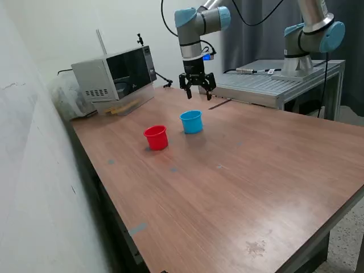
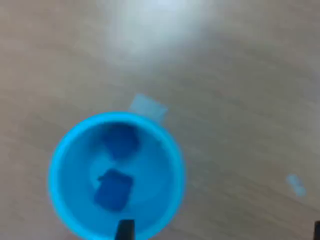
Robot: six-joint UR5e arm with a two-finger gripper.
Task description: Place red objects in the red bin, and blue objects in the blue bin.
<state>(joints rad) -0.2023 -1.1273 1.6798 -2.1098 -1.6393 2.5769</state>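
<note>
The blue bin is a light-blue cup standing on the wooden table, with the red bin, a red cup, beside it toward the exterior view's left. In the wrist view the blue bin's rim shows, with two blue objects lying inside: one dark-blue cube and another. My gripper hangs open above and slightly behind the blue bin, nothing between its fingers. In the wrist view the gripper shows only its dark fingertips, set wide apart. The red objects are out of view.
A grey microwave-like box stands at the table's far corner on the exterior view's left. A metal platform with a second arm sits behind the table on the right. A wall runs along the left.
</note>
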